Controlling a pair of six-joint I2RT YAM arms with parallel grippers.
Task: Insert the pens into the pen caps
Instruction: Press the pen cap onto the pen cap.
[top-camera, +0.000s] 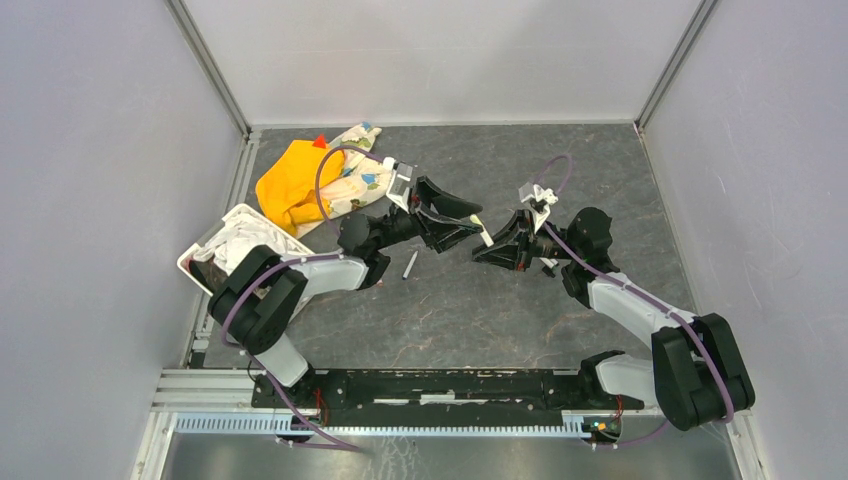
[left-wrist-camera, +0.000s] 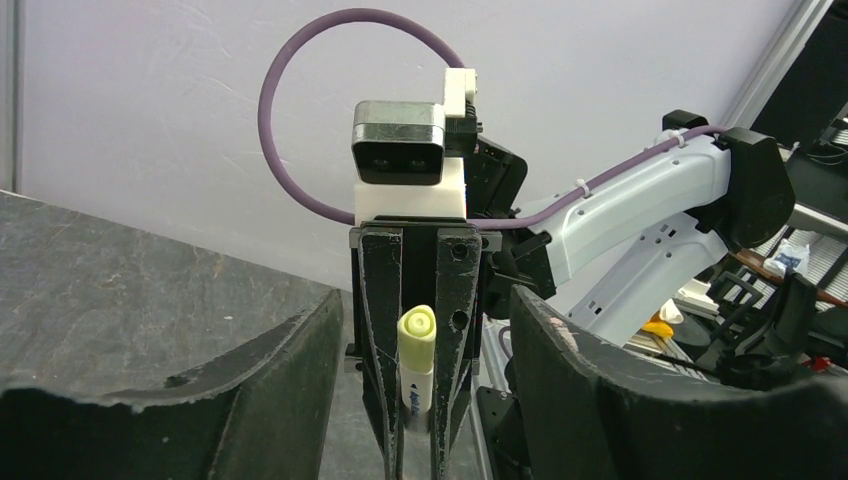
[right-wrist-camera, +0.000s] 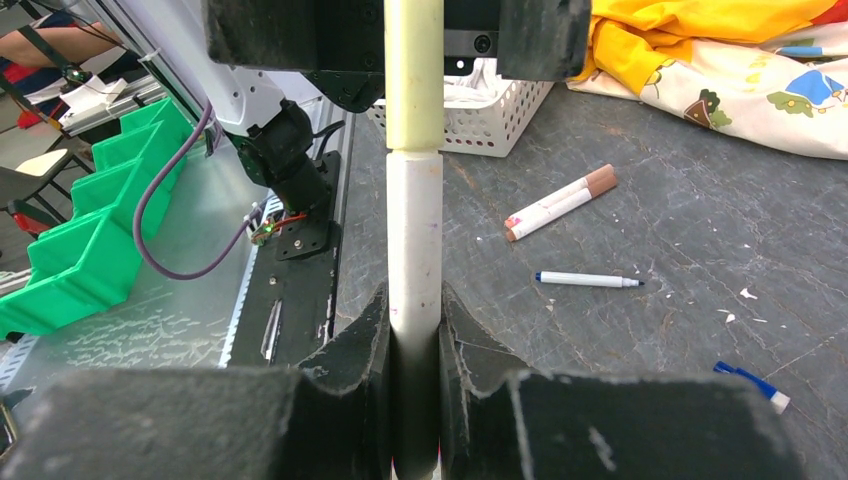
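Note:
My right gripper (right-wrist-camera: 414, 312) is shut on the white barrel of a pen (right-wrist-camera: 414, 235) and holds it off the table. A cream pen cap (right-wrist-camera: 414, 80) sits on the pen's far end. In the left wrist view that cream pen cap (left-wrist-camera: 417, 338) points at the camera from between the right gripper's fingers. My left gripper (left-wrist-camera: 425, 310) stands open around it, with a wide gap on both sides. From above, the left gripper (top-camera: 462, 224) and right gripper (top-camera: 492, 247) meet nose to nose over the table's middle. Other pens lie on the table: a brown-capped pen (right-wrist-camera: 560, 202) and a slim blue-ended pen (right-wrist-camera: 588, 280).
A white basket (top-camera: 200, 250) stands at the left edge, with a yellow cloth (top-camera: 288, 185) and a patterned cloth (top-camera: 358, 182) behind it. One loose pen (top-camera: 409, 264) lies just under the left arm. A small blue piece (right-wrist-camera: 748, 383) lies at the right. Green bins (right-wrist-camera: 90, 230) stand beyond the table's edge.

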